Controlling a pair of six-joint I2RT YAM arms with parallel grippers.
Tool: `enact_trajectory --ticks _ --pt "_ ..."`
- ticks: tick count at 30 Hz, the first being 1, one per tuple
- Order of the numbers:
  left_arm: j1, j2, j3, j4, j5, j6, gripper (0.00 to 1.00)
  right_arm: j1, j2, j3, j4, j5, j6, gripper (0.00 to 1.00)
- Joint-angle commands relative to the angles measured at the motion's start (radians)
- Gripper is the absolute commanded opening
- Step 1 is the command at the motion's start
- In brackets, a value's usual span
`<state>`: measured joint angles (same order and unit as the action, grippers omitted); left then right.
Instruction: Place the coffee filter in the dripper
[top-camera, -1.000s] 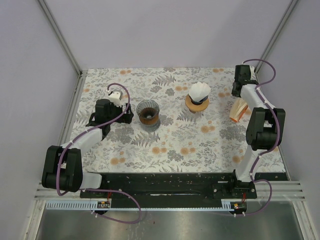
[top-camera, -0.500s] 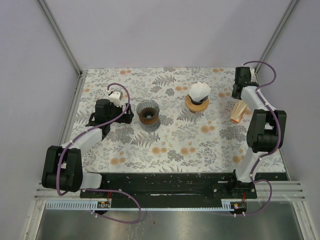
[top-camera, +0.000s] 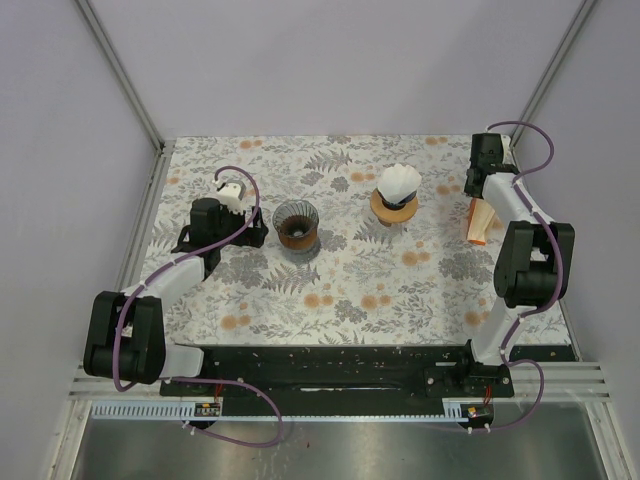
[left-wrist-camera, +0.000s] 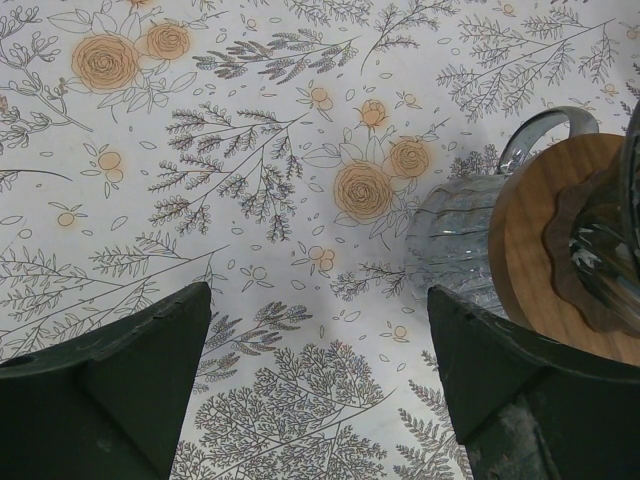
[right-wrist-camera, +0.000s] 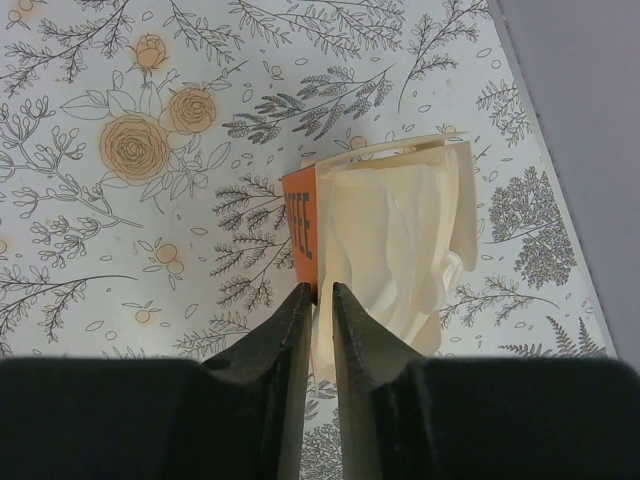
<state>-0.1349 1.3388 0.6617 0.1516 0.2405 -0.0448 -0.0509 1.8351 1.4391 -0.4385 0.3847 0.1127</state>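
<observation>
An empty glass dripper (top-camera: 296, 225) with a wooden collar stands left of centre, and it fills the right edge of the left wrist view (left-wrist-camera: 560, 240). My left gripper (top-camera: 256, 232) (left-wrist-camera: 318, 295) stands open just left of it, with only tablecloth between its fingers. At the far right lies an orange packet (top-camera: 481, 220) (right-wrist-camera: 302, 225) of cream coffee filters (right-wrist-camera: 395, 250). My right gripper (top-camera: 479, 195) (right-wrist-camera: 318, 295) is at the packet's far end. Its jaws are nearly together, with a thin filter edge between them.
A second dripper (top-camera: 396, 192) on a wooden stand holds a white filter, right of centre. The floral tablecloth (top-camera: 350, 270) covers the table. Grey walls rise close behind and to the right of the packet.
The orange filter packet has swung from a slant to pointing more straight toward the near edge. The right arm shifted slightly with it. The left arm has not moved.
</observation>
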Motion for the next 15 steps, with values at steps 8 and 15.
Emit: enact_trajectory --ticks 8,15 --pt "0.006 0.005 0.039 0.031 0.037 -0.007 0.93 0.013 -0.073 -0.019 0.018 -0.007 0.015 0.22" --pt "0.008 0.003 0.038 0.029 0.039 -0.009 0.93 0.013 -0.076 -0.028 0.012 -0.024 0.013 0.26"
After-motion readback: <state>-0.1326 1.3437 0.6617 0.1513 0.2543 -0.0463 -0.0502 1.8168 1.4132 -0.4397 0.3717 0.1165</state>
